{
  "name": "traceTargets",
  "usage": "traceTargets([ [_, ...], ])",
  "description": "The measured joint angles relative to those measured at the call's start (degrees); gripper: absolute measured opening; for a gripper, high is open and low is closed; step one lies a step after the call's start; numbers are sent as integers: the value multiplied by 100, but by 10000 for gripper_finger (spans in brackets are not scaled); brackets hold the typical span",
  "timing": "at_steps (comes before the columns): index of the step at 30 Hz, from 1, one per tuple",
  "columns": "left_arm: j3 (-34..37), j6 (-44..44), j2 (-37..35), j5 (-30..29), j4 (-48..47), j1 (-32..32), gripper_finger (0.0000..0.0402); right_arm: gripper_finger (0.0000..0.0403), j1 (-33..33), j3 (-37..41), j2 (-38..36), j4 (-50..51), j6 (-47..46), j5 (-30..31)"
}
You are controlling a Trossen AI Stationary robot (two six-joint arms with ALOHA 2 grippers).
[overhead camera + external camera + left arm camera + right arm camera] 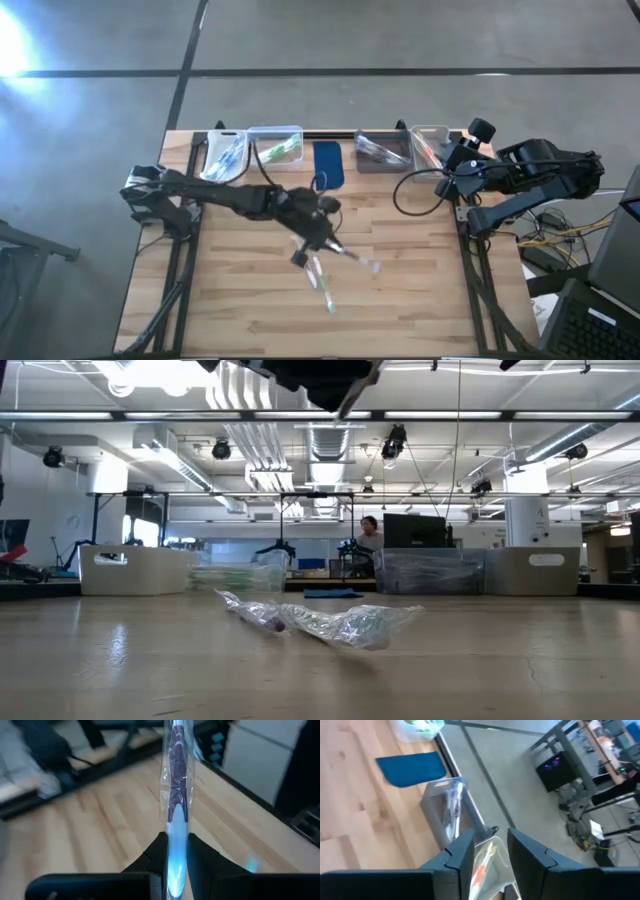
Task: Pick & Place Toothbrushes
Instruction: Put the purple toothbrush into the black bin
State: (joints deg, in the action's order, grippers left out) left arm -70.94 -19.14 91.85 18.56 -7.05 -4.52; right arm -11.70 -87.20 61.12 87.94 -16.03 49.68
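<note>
My left gripper [328, 243] hangs over the middle of the table, high above the board, and is shut on a toothbrush [176, 780] with a purple-and-white handle in a clear wrapper. Two more wrapped toothbrushes [262, 618] [352, 626] lie flat on the board below; both show from above [322, 286]. More toothbrushes lie in the bins along the far edge. My right gripper [487, 852] is held up over the far right corner, open, with nothing between its fingers. My left gripper pinches the wrapped toothbrush at its pale blue-white end [176, 851] between its two fingers. The brush runs on straight ahead of the fingertips, in line with them. It is lifted clear of the table [357, 392], slanting.
Along the far edge stand a white bin [222, 157], a clear bin [277, 148], a dark blue pad [328, 163], a grey bin [382, 152] and a clear bin [431, 147] under my right gripper. Bare wood lies toward the near edge.
</note>
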Motion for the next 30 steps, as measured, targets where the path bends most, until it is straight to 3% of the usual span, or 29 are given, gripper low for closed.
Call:
traceTargets([
  [10,4,230,0,3,1373,819,47,137,-2,0,0,10,-4,-374],
  [17,4,891,141,3,2950,1421,49,150,-2,0,0,-224,50,-465],
  [30,4,1882,260,-43,4780,2142,48,171,0,0,181,-3024,980,-624],
])
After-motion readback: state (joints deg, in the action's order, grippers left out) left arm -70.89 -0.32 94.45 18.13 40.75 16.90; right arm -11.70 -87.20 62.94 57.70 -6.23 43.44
